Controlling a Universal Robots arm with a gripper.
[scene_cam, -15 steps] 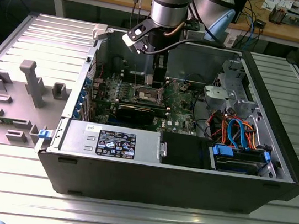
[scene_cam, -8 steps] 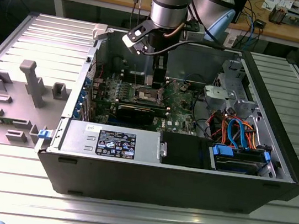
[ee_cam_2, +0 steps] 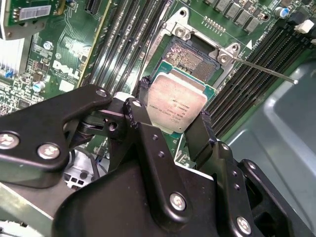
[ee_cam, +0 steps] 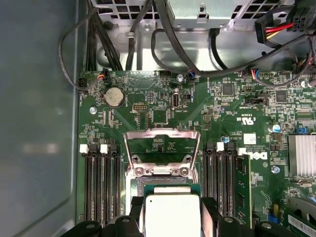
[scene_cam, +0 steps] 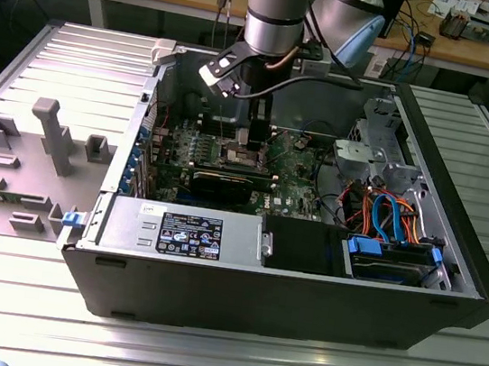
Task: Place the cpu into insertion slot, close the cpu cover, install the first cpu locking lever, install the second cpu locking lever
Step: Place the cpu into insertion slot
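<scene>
Gripper [ee_cam_2: 174, 110] clamps cpu [ee_cam_2: 177, 98], 2 edges; silver top up (square), by insertion slot [ee_cam_2: 190, 58].

We see the arm [scene_cam: 276, 5] as a smooth silver-grey cylinder ending in a dark band, with a light blue rounded joint cap [scene_cam: 346, 11] behind it. Below the band we make out a black mount carrying a small block with a light face [scene_cam: 217, 75], and a black cable [scene_cam: 318, 80] curving away from it. In the second wrist view the gripper [ee_cam_2: 173, 106] is matte black all over: flat links with rounded ends, pinned by silver screws [ee_cam_2: 49, 151], and two narrow black fingers [ee_cam_2: 198, 136].
</scene>
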